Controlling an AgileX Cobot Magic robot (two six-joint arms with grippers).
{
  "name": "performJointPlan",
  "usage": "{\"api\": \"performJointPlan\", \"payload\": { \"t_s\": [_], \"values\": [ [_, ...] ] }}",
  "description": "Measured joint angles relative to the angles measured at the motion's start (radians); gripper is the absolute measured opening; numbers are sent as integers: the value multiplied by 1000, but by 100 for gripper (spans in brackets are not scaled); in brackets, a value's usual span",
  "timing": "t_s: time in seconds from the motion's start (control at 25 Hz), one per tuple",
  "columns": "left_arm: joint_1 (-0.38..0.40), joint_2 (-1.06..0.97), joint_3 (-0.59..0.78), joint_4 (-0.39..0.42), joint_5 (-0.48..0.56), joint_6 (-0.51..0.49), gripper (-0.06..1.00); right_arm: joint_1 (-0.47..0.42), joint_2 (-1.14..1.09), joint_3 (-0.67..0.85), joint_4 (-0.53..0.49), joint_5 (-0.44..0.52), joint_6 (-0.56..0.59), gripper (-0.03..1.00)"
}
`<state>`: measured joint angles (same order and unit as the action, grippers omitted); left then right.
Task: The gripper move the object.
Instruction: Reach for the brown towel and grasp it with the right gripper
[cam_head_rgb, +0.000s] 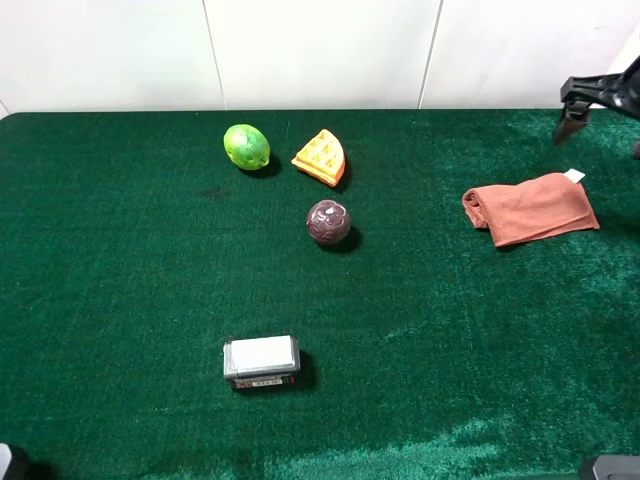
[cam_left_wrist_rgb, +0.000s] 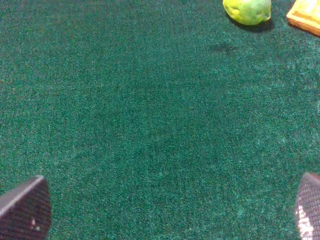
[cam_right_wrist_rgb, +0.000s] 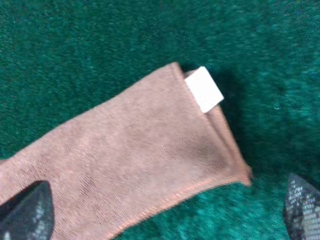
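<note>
Under the right claw (cam_right_wrist_rgb: 164, 212), spread wide, towel (cam_right_wrist_rgb: 135, 150)

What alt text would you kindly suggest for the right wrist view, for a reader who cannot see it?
A folded rust-orange towel lies flat on green felt, a small white tag at one corner. The right gripper is open above it, black fingertips spread wide, gripping nothing.

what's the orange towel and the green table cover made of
The towel looks like soft matte cloth, perhaps cotton: fine weave, stitched hem, white tag. The table cover looks like short-pile plush or felt, shading unevenly where the nap lies.
</note>
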<state>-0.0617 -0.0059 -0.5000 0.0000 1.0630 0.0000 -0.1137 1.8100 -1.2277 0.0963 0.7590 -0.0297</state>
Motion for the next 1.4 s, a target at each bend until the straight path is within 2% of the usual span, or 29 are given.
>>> {"api": "performJointPlan", "payload": {
  "t_s": [0.44, 1.4],
  "values": [
    [0, 0, 0, 0, 0, 0, 99, 1, 132, -1, 85, -7, -25, 70],
    [0, 0, 0, 0, 0, 0, 99, 17, 299, -65, 89, 3, 10, 70]
  ]
}}
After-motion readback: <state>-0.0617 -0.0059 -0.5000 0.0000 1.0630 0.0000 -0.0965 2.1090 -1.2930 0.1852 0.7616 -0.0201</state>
